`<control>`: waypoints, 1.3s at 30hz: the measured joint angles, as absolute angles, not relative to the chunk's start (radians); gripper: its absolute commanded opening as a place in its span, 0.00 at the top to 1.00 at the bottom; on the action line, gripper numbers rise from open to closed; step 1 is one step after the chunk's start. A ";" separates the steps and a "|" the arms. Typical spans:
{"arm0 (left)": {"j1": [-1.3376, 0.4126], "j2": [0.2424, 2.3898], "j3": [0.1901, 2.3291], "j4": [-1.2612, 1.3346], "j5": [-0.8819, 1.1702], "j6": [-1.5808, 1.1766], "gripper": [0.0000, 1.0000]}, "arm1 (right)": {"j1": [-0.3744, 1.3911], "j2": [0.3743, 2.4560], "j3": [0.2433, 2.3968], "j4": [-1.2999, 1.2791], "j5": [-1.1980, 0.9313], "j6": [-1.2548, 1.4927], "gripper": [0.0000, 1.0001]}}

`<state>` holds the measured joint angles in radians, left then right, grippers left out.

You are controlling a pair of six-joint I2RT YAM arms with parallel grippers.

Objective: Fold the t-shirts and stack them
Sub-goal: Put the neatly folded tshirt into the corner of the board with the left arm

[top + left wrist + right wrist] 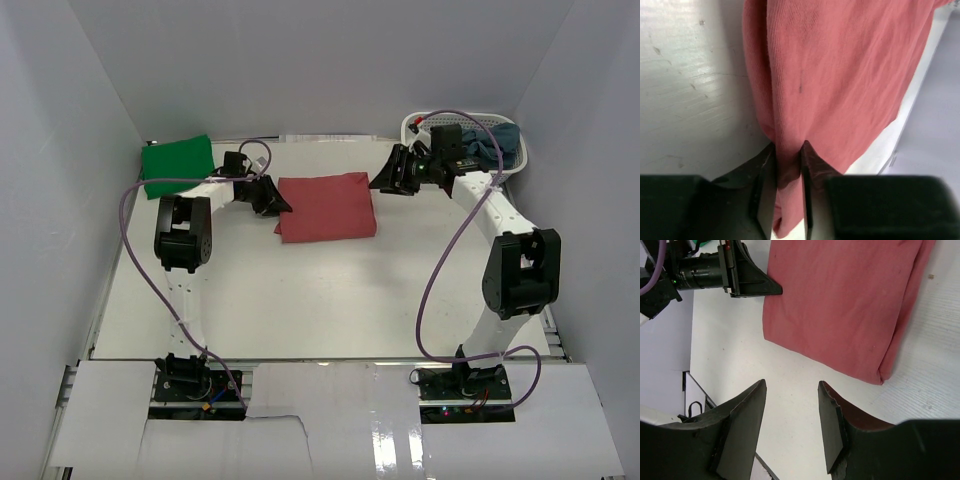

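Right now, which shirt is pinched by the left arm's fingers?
The red shirt in the middle; its edge sits between the left fingers. The green shirt lies apart, far left.

Salmon-red t-shirt matt knit cloth, table glossy, scuffed

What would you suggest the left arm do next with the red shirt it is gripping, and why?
Probably lift slightly and draw the salmon-red shirt toward the green shirt. The left gripper pinches its edge. It already lies folded, the green one sits folded at the far left, and the right gripper stands open, clear of the cloth.
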<state>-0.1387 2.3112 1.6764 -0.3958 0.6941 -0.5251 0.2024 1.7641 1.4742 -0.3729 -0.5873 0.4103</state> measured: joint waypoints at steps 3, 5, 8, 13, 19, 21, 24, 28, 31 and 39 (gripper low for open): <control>-0.137 2.317 1.674 -0.396 0.699 -0.524 1.00 | 0.201 1.755 1.474 -0.373 -0.591 0.410 0.48; -0.134 2.317 1.675 -0.400 0.701 -0.522 1.00 | 0.198 1.749 1.472 -0.372 -0.593 0.410 0.48; -0.128 2.317 1.680 -0.410 0.701 -0.516 1.00 | 0.197 1.741 1.461 -0.373 -0.602 0.409 0.48; -0.114 2.344 1.755 -0.501 0.689 -0.483 1.00 | 0.197 1.740 1.457 -0.373 -0.606 0.408 0.48; -0.081 2.350 1.837 -0.596 0.562 -0.421 1.00 | 0.197 1.709 1.443 -0.372 -0.608 0.408 0.48; -0.056 2.352 1.871 -0.621 0.532 -0.411 1.00 | 0.197 1.696 1.441 -0.375 -0.609 0.408 0.48; -0.020 2.366 1.945 -0.645 0.501 -0.402 1.00 | 0.197 1.683 1.441 -0.375 -0.611 0.408 0.48; 0.028 2.417 2.082 -0.655 0.488 -0.401 1.00 | 0.197 1.680 1.441 -0.377 -0.613 0.408 0.48; 0.051 2.450 2.167 -0.659 0.485 -0.401 1.00 | 0.197 1.680 1.441 -0.388 -0.613 0.408 0.48; 0.067 2.467 2.226 -0.612 0.468 -0.408 1.00 | 0.197 1.680 1.441 -0.404 -0.617 0.408 0.48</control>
